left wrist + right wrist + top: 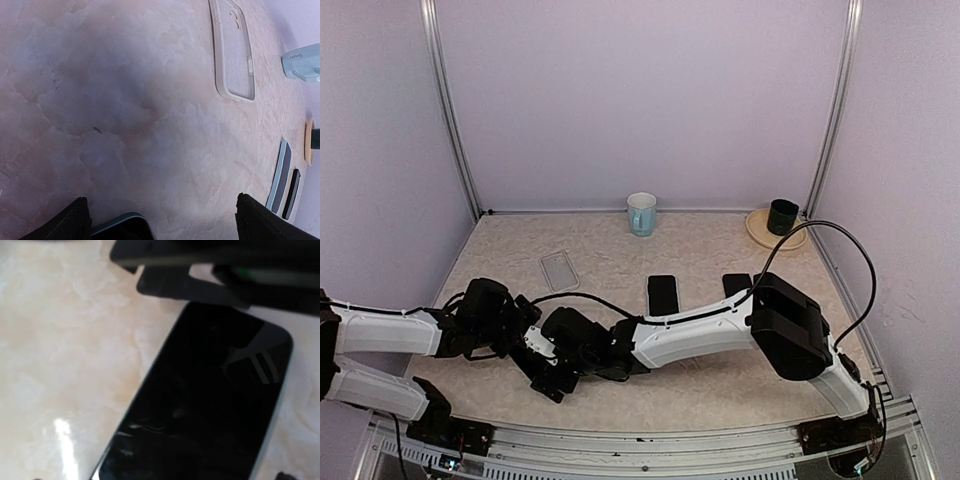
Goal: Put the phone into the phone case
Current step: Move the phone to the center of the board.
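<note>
A black phone (pixel 210 405) with a blue-grey edge lies flat on the table at the front left. It fills the right wrist view. My right gripper (pixel 160 477) hovers close over it, jaws wide apart, only one fingertip (pixel 286 475) showing. My left gripper (pixel 160 220) is open and empty just beside it, and a corner of the phone (pixel 122 227) shows between its fingers. The clear phone case (pixel 559 270) lies empty further back; it also shows in the left wrist view (pixel 234 50). In the top view both grippers meet around the phone (pixel 548 382).
Two more dark phones (pixel 662 295) (pixel 736 284) lie mid-table. A light blue mug (pixel 641 213) stands at the back centre. A dark cup (pixel 782 216) sits on a tan plate (pixel 760 230) at the back right. The right arm stretches across the front of the table.
</note>
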`<state>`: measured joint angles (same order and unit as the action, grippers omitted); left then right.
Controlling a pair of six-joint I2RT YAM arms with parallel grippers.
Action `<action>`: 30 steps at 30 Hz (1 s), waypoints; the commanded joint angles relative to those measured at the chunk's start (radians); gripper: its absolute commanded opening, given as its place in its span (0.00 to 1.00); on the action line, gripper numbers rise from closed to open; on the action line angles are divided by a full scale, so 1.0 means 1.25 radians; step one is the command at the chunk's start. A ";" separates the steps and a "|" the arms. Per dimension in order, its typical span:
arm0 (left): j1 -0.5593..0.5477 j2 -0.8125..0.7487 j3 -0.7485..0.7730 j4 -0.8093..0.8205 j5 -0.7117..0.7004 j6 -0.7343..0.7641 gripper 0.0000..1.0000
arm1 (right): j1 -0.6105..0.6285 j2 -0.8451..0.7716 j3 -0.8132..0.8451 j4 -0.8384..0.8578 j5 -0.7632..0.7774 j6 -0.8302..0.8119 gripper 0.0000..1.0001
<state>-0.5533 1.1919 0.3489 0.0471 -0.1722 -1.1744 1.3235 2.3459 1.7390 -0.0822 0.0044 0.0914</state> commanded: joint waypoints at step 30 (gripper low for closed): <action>-0.029 0.011 -0.005 -0.067 0.018 -0.032 0.98 | 0.024 0.123 0.141 -0.166 0.188 0.038 1.00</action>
<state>-0.5758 1.1915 0.3504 0.0425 -0.1764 -1.1900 1.3464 2.4519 1.8915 -0.2127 0.1593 0.1238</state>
